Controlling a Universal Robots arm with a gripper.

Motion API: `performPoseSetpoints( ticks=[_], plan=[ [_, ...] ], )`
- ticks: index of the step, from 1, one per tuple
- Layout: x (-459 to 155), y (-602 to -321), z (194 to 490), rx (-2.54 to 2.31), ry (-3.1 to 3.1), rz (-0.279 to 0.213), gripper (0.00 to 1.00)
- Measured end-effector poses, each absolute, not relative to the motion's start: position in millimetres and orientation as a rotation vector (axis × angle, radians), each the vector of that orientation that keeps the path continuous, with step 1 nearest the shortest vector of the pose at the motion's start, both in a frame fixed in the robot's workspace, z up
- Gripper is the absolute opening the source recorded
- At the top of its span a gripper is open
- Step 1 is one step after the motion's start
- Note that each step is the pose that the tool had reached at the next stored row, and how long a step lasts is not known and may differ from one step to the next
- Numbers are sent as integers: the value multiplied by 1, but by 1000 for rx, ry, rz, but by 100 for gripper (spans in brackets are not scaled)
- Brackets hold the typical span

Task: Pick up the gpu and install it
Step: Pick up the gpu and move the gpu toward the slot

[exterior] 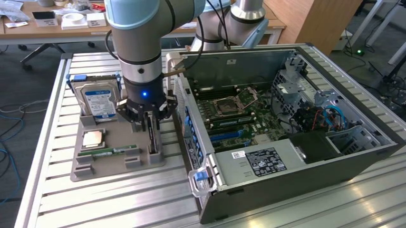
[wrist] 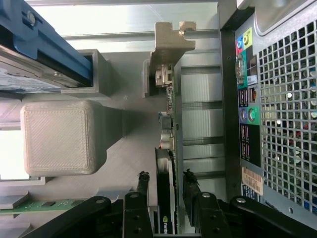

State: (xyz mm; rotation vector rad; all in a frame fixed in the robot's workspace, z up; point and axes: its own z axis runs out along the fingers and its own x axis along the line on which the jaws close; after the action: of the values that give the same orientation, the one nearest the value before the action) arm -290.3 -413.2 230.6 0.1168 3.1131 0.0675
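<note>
1. Centrally, the gripper [exterior: 149, 130] hangs straight down over a grey tray [exterior: 108, 167] on the slatted table [exterior: 95, 202].
2. Gpu [exterior: 153, 143]: stands on its long edge in a slot at the side of the tray towards the exterior view's right, just beside the case [exterior: 285, 190].
3. Wrist view: the gripper [wrist: 166, 183] sits astride the gpu [wrist: 167, 144], one of its fingers [wrist: 143, 198] on each face of the card.
4. Jaws: part-way apart, with a thin gap visible between each finger and the card, so no clamp is seen.
5. Bracket [wrist: 172, 37]: at the end of the gpu away from the fingers; the card's other end runs between them.
6. Drive [exterior: 96, 99]: upright at the tray's far end, with a blue-and-white label.
7. CPU [exterior: 94, 138] and RAM [exterior: 114, 151]: the CPU lying flat on the tray, the RAM on its long edge in holders, towards the exterior view's left of the gpu.
8. Case: on its side with the panel off, motherboard [exterior: 241, 114] exposed; its rear ports and mesh [wrist: 277, 124] face the tray.
</note>
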Motion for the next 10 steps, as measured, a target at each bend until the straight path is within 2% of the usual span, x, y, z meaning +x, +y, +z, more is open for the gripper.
performPoseSetpoints(
  ticks=[10],
  plan=[
    [-290,-413,228,117,3113,67,42]
  ],
)
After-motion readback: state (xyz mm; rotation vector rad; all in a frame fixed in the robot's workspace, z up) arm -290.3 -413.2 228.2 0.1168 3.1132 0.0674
